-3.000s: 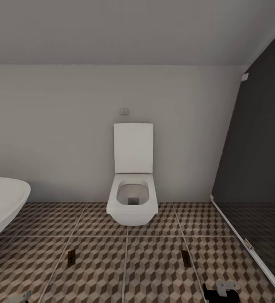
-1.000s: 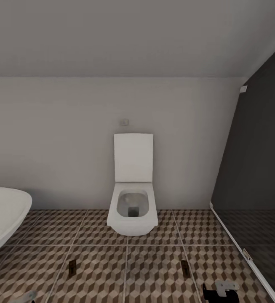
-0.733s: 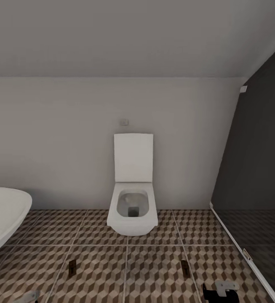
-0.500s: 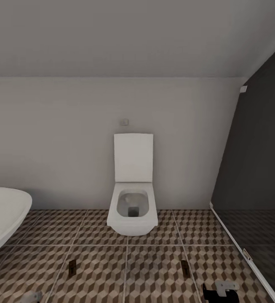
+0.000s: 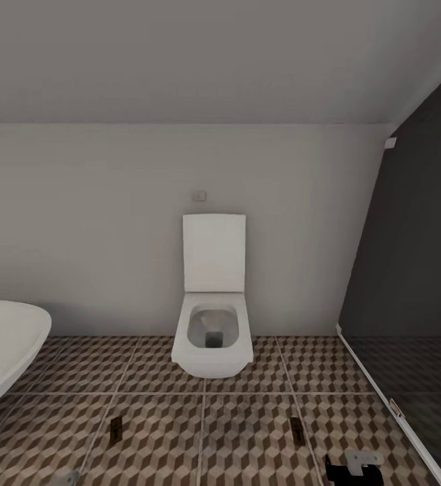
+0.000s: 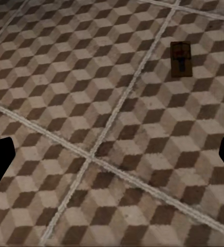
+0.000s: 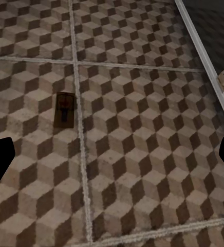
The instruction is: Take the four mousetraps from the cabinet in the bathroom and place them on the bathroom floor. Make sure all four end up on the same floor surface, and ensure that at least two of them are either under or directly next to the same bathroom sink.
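From my end the bathroom floor [image 5: 247, 439] reads as matt tile in a brown-and-beige cube print with pale, slightly rough-looking grout. The toilet [image 5: 213, 337] and the sink edge [image 5: 4, 344] look like smooth glossy white ceramic. The mousetraps [image 6: 181, 58] [image 7: 64, 108] are flat dark-brown wood with tiny dull metal bits, and the shower wall [image 5: 416, 270] is dark glass with a faint sheen.

Two mousetraps [image 5: 115, 429] [image 5: 297, 430] flat on bathroom floor [image 5: 247, 445]
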Controlling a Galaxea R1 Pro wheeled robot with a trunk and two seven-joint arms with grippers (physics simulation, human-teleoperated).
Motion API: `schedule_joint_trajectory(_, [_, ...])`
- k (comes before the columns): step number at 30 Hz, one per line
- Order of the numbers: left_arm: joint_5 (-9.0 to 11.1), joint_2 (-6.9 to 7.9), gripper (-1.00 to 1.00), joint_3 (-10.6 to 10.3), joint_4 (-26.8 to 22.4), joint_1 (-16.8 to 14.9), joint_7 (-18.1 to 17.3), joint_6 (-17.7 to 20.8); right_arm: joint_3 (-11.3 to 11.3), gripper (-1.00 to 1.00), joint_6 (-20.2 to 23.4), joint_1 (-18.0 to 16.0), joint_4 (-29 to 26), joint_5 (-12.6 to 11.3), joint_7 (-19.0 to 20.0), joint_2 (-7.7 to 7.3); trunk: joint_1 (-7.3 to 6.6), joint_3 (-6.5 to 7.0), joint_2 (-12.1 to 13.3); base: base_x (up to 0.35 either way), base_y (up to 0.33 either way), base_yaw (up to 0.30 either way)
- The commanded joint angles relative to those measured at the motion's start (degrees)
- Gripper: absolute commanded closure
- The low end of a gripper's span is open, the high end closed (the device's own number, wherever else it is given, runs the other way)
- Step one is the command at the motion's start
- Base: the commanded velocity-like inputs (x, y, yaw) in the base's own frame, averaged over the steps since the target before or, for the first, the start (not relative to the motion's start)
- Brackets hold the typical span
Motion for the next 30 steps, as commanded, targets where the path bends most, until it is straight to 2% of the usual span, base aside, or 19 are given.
schedule_joint_trajectory(1, [0.1,-0.25,-1.0,-0.5,0.2,0.0,0.2,-0.2,0.0,-1.0,-0.3,-0.1,0.2,0.4,-0.3,0.0,-0.01,-0.06,0.0,0.0,0.0,0.0])
schedule_joint_trajectory(7, [0.1,-2.66,-1.0,-0.5,0.2,0.8,0.3,-0.1,0.0,-1.0,-0.3,-0.1,0.2,0.4,-0.3,0.0,-0.01,-0.06,0.0,0.0,0.0,0.0])
schedule_joint_trajectory(15, [0.1,-4.59,-1.0,-0.5,0.2,1.5,0.2,-0.1,0.0,-1.0,-0.3,-0.1,0.2,0.4,-0.3,0.0,-0.01,-0.06,0.0,0.0,0.0,0.0])
schedule_joint_trajectory(30, [0.1,-6.42,-1.0,-0.5,0.2,2.1,0.2,-0.1,0.0,-1.0,-0.3,-0.1,0.2,0.4,-0.3,0.0,-0.01,-0.06,0.0,0.0,0.0,0.0])
